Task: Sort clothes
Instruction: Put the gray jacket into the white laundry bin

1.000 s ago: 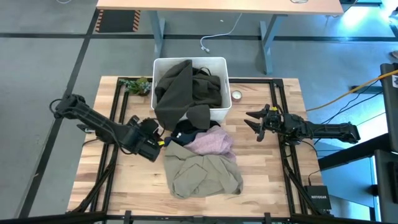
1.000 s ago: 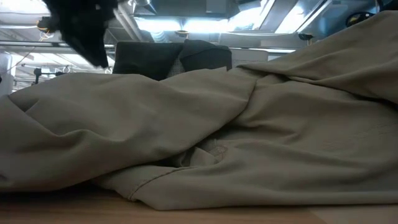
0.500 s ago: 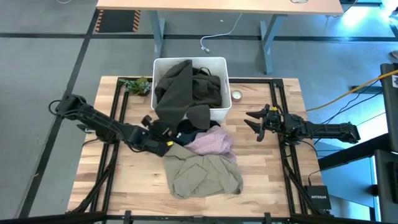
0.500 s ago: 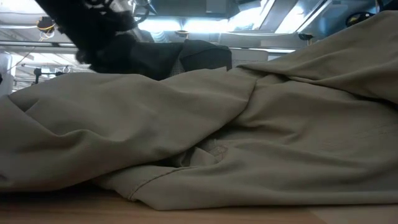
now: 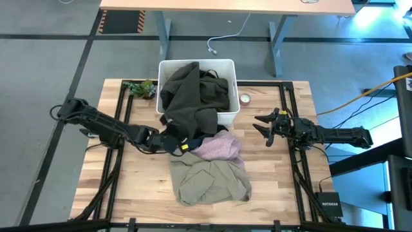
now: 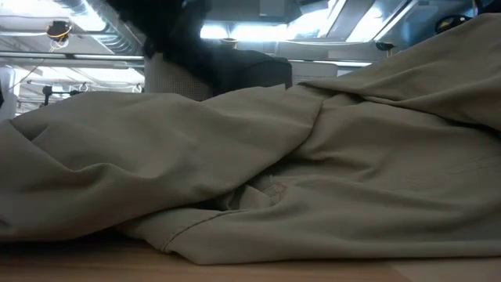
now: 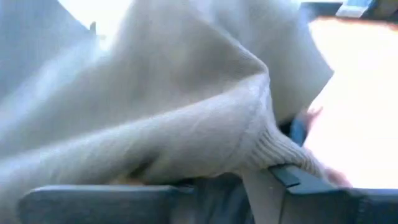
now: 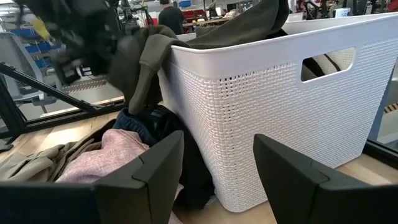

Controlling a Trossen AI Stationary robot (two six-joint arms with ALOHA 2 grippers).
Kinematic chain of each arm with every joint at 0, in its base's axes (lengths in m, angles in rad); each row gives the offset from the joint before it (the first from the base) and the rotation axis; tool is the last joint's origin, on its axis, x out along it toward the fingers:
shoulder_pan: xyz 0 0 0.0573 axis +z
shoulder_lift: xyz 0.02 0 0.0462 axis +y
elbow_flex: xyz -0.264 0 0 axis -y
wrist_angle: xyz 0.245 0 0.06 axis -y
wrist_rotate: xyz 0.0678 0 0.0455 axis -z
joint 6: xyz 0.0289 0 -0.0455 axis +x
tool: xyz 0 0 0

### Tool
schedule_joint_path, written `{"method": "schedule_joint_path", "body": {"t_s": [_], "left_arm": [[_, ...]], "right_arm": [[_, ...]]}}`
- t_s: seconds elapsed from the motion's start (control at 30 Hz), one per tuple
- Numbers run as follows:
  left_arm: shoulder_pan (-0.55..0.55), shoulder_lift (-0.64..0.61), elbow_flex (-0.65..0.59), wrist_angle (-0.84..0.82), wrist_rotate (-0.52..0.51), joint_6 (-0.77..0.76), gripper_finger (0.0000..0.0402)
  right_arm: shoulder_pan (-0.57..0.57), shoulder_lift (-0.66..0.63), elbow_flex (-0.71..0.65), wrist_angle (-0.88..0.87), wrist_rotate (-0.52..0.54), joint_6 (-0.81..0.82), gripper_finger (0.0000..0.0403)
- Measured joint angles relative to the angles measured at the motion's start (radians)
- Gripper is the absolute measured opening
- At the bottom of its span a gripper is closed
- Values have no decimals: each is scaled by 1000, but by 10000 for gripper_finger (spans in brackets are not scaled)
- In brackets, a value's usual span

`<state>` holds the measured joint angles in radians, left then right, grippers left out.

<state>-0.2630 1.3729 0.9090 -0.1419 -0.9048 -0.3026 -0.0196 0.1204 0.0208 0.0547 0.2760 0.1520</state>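
The left gripper [image 5: 175, 142] presses into a dark green garment [image 5: 187, 96] spilling from the white bin [image 5: 228, 116]; whether it grips cannot be told. Just beyond lie pink [image 5: 219, 148] and olive clothes [image 5: 209, 182]. Farther off, the right gripper [image 5: 262, 127] waits, fingers spread.

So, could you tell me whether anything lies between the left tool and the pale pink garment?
Yes. The left tool sits at the pile's left edge, against the dark olive knit garment draping from the white plastic bin. A black garment lies between the tool and the pale pink garment.
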Motion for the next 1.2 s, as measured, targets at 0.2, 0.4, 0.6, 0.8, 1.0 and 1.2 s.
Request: {"method": "schedule_joint_path", "body": {"t_s": [0.2,0.4,0.6,0.8,1.0,1.2], "left_arm": [[80,-42,86,112,-23,183,30],[242,-75,103,76,-19,206,22],[375,-74,102,-15,189,91,58],[374,-128,102,-8,428,52,134],[255,-232,102,-54,447,67,181],[68,-214,75,-57,393,27,186]], "right_arm": [[0,0,0,-1,0,0,214],[0,0,0,-5,0,0,214],[0,0,0,-6,0,0,214],[0,0,0,-8,0,-1,214],[0,0,0,-35,0,0,214],[0,0,0,-39,-1,2,214]]}}
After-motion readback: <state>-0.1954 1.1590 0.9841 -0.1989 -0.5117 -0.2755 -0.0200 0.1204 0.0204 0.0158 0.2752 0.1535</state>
